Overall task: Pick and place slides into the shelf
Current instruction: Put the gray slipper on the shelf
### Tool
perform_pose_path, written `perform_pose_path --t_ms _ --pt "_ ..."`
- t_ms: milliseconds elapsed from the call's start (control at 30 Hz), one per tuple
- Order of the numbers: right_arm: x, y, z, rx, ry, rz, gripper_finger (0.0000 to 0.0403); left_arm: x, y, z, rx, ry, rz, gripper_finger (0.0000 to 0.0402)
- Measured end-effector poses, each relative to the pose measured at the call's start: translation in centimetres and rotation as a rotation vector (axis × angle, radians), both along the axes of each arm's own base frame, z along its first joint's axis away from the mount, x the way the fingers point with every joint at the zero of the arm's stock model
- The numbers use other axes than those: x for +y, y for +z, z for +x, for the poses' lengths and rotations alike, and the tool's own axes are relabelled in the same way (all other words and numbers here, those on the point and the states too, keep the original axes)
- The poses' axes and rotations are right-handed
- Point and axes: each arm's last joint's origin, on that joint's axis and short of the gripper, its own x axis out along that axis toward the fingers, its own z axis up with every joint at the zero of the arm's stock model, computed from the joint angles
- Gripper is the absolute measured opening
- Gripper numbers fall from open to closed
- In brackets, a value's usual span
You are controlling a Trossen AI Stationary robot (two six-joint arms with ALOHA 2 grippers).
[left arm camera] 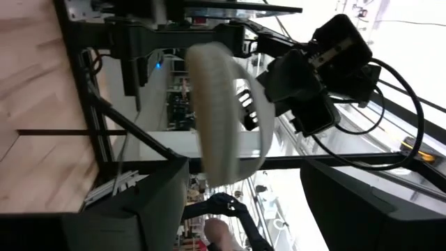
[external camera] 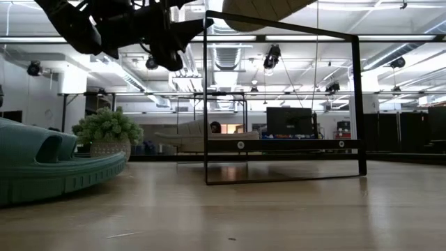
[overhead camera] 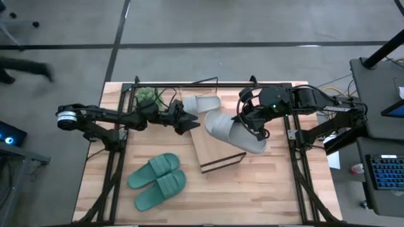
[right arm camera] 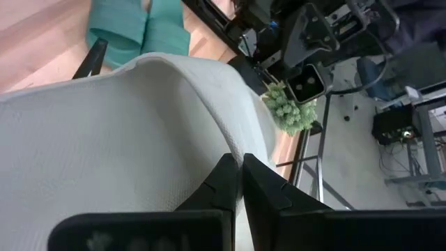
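Note:
My right gripper [right arm camera: 240,183] is shut on a light grey slide [overhead camera: 232,131], which hangs in the air over the middle and right edge of the shelf's light-wood board [overhead camera: 218,157]. My left gripper [overhead camera: 193,121] is open just left of that slide's end and points level at it, touching nothing that I can see. The other grey slide [overhead camera: 203,103] lies on its sole at the far side. The teal pair [overhead camera: 158,180] lies side by side on the table at the near left. The shelf's black wire frame [external camera: 282,104] stands upright. My right gripper pinches the grey slide's wide strap [left arm camera: 259,118] between its two fingers, one finger [left arm camera: 244,104] under the strap and one outside. It comes from the table's right, slanting down. The slide is lifted clear and tilted, its sole [left arm camera: 212,104] turned down toward the table.
A small fuzzy green plant [overhead camera: 146,94] sits at the far left behind the left arm. Black frame rails [overhead camera: 120,157] run along the table's left and right sides. Bare wood lies between the teal pair and the near right corner [overhead camera: 265,195].

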Motion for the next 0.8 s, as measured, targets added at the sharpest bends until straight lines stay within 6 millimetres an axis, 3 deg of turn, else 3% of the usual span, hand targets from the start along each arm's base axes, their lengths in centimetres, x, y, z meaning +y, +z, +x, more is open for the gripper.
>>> perform_pose_path --t_ms 600,800 --pt "0.2 -0.5 1.8 -0.026 0.041 0.020 0.0008 0.2 0.8 1.2 -0.014 -0.026 0.011 0.0261" --pt "0.2 -0.8 2.4 -0.018 0.050 0.005 0.0008 0.2 0.2 1.3 0.032 -0.039 0.004 0.0261"
